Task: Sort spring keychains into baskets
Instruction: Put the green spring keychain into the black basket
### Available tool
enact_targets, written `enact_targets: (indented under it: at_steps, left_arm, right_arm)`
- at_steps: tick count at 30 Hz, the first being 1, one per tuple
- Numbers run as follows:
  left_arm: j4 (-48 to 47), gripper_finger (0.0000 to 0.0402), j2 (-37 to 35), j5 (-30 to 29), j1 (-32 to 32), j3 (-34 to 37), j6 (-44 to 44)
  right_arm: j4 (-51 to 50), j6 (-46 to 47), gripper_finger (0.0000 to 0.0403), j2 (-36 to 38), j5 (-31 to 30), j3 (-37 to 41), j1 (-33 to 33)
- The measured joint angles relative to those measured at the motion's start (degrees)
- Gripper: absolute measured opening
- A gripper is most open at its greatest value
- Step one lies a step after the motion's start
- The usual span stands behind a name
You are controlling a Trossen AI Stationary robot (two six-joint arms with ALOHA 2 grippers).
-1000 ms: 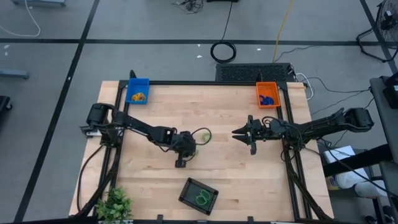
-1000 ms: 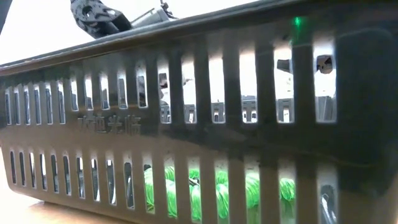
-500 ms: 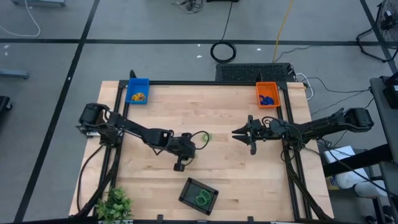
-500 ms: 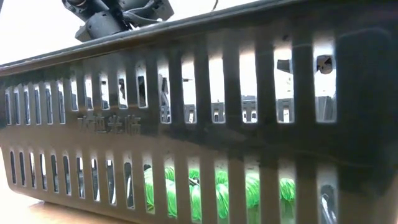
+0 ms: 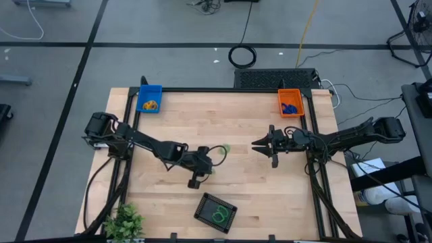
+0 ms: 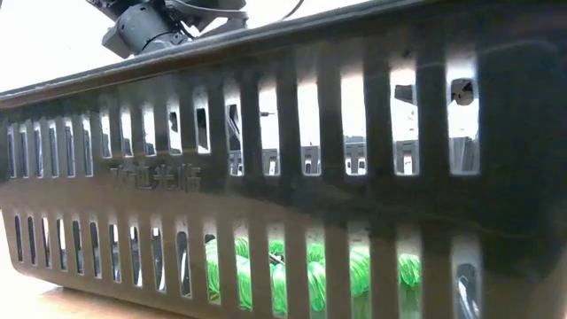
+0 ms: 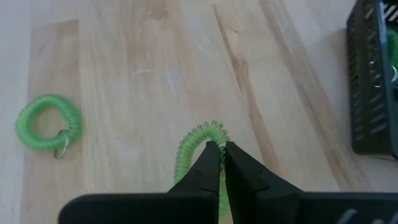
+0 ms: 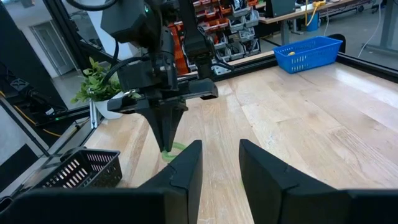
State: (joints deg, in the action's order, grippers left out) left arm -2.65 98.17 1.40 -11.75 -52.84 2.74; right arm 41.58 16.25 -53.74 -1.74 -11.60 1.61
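Wooden table [image 5: 236, 128], centre: your left gripper [image 7: 217, 149] pinches one green keychain [image 7: 198, 143]. Next: carry it to the black basket [image 5: 216, 209] near the front edge.

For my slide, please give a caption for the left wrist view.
Left gripper shut on green coiled plastic keychain above wooden table.

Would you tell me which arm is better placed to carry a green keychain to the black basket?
Left: its gripper is shut on a green coiled keychain, nearer the black mesh basket.
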Motion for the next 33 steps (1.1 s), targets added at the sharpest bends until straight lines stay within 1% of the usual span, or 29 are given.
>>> enact_targets:
  at_steps: [4,7,11,14,18,22,24,30,33]
  left_arm:
    - [0.8,0.001,0.0,1.1,0.0,0.0,0.2]
    - [3.4,0.0013,0.0,2.9,-0.3,0.0,2.3]
    - [5.7,0.0006,-1.8,6.6,-0.8,-0.1,4.3]
    - [5.5,0.0011,-3.9,6.6,-1.6,-0.1,5.0]
    - [5.9,0.0006,-6.5,8.0,-3.8,-0.1,6.7]
    - [7.9,0.001,-8.3,8.3,-6.8,-0.1,8.4]
    - [10.4,0.0006,-8.3,8.4,-8.2,-0.1,9.3]
    - [15.0,0.0016,-9.0,8.9,-11.4,-0.1,8.7]
    - [15.4,0.0008,-8.8,9.7,-12.1,-0.1,5.5]
  right_arm:
    - [0.0,0.0,0.0091,0.0,0.0,0.0,0.0]
    - [0.0,0.0,0.0091,0.0,0.0,0.0,0.0]
    - [0.0,0.0,0.0091,0.0,0.0,0.0,0.0]
    - [-0.2,0.0,0.0091,0.0,0.0,0.0,0.0]
    - [-0.3,0.0,0.0091,0.0,0.0,0.0,0.0]
    - [-0.7,0.0,0.0091,0.0,0.0,0.0,0.0]
    - [-0.7,0.0,0.0091,0.0,0.0,0.0,0.0]
    - [0.1,0.0,0.0091,0.0,-0.1,0.0,0.0]
    - [0.2,0.0,0.0091,0.0,-0.4,0.0,0.0]
